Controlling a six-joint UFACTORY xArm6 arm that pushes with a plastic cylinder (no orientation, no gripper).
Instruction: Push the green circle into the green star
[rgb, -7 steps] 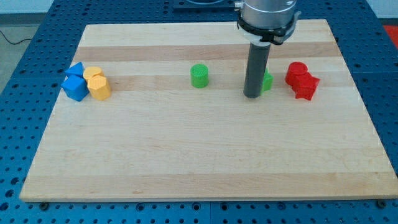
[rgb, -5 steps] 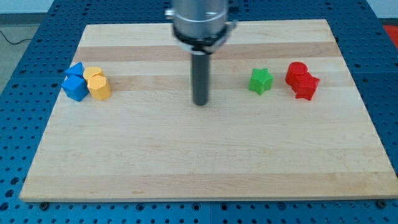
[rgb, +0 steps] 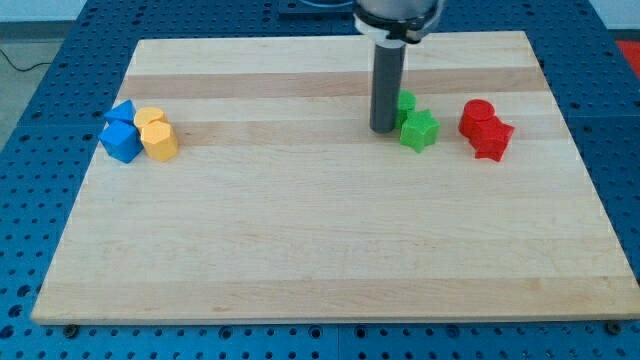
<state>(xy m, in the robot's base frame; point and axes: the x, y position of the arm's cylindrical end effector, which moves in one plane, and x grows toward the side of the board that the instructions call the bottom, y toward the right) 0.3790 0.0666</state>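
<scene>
The green star (rgb: 420, 130) sits on the wooden board (rgb: 330, 250) at the view's right of centre. The green circle (rgb: 406, 103) lies just above and left of the star, touching it, and is mostly hidden behind my rod. My tip (rgb: 383, 129) rests on the board directly left of the star and just below-left of the circle, close against both.
Two red blocks (rgb: 485, 128) sit together right of the star. A blue pair (rgb: 121, 132) and a yellow pair (rgb: 156, 135) are clustered at the board's left. The board's right edge lies beyond the red blocks.
The rod swung left to the green circle, then back right. The circle has moved from the board's middle to rest against the green star.
</scene>
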